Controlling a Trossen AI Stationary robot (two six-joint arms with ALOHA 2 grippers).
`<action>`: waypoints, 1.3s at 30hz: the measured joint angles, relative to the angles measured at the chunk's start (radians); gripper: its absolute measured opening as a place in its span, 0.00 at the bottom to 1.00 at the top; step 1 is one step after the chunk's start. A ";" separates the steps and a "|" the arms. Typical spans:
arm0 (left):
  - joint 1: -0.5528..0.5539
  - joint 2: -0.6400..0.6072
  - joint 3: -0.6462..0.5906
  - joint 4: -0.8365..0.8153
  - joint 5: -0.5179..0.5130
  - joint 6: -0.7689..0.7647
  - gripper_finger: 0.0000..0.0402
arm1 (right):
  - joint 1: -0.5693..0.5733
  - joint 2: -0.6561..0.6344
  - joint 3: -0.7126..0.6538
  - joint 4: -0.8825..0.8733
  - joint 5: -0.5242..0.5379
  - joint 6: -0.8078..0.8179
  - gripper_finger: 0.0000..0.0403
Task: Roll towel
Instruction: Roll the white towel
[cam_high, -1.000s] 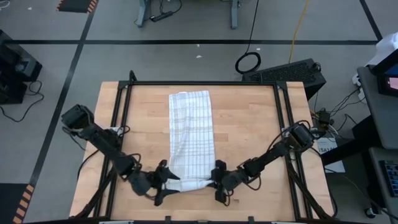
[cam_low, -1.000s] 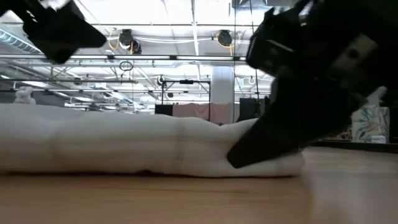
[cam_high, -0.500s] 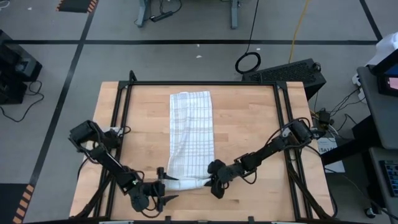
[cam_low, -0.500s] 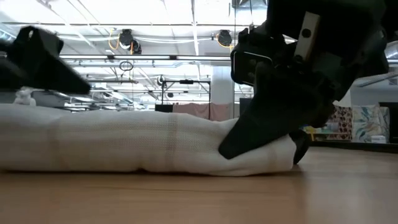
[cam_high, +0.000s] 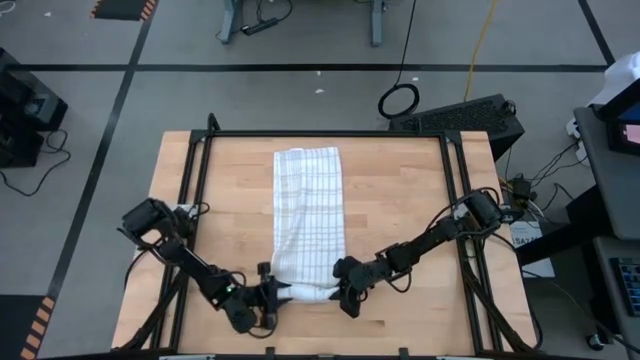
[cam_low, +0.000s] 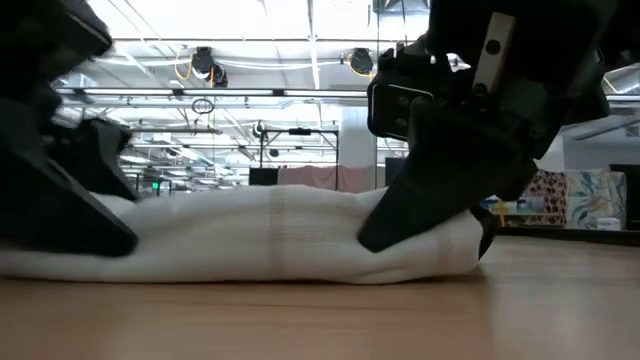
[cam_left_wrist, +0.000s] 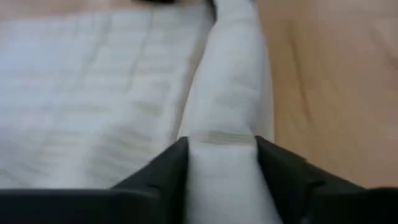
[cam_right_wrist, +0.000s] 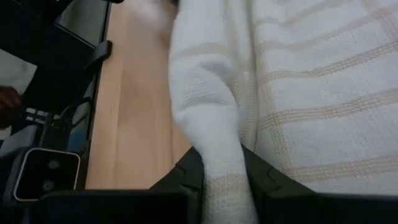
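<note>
The towel (cam_high: 309, 215) lies as a long strip down the middle of the wooden counter (cam_high: 400, 200), its near end turned up into a short roll (cam_low: 270, 235) by the front edge (the rest is flat, its grey check lines showing). The left pincer (cam_high: 268, 296) is clamped on the roll's left end, the right pincer (cam_high: 342, 290) on its right end; in each wrist view the 2 dark fingers (cam_left_wrist: 161, 171) press the white fold between them.
</note>
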 joint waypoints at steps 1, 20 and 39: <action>0.012 0.000 0.000 -0.018 0.028 -0.027 0.38 | 0.000 -0.002 0.000 0.000 0.001 -0.007 0.11; 0.157 -0.149 -0.016 -0.076 0.413 -0.343 0.14 | 0.197 -0.188 -0.005 -0.143 0.374 -0.709 0.65; 0.291 -0.150 -0.043 -0.042 0.658 -0.400 0.12 | 0.266 0.061 -0.001 0.176 0.717 -0.794 0.70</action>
